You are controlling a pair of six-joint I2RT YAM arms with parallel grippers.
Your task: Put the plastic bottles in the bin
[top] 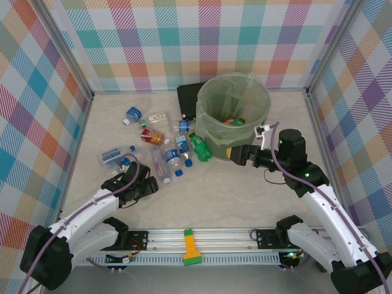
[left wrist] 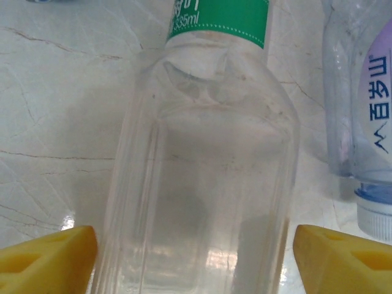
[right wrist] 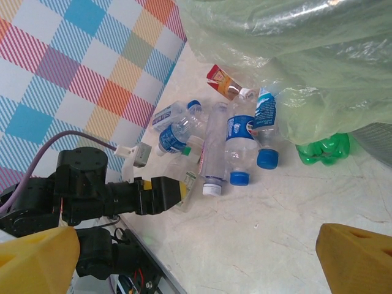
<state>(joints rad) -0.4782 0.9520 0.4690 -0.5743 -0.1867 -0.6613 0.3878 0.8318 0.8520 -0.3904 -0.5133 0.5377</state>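
Observation:
A clear bottle with a green label (left wrist: 202, 184) lies on the table between my left gripper's (left wrist: 195, 257) yellow fingers. The gripper is open; the left pad sits at the bottle's side and the right pad stands a little off it. From above, the left gripper (top: 146, 184) is at the near edge of the bottle cluster. Loose bottles include a green one (top: 199, 147), a red-labelled one (top: 151, 136) and blue-labelled ones (top: 173, 160). The bin (top: 260, 101) stands at the back, with bottles inside. My right gripper (top: 231, 154) hangs open and empty high in front of it.
A flat black rectangle (top: 188, 95) lies behind the bin's left side. Checkered walls close the table on three sides. A yellow-green piece (top: 191, 248) sits on the front rail. The bin's bag (right wrist: 294, 55) bulges over the green bottle (right wrist: 321, 150).

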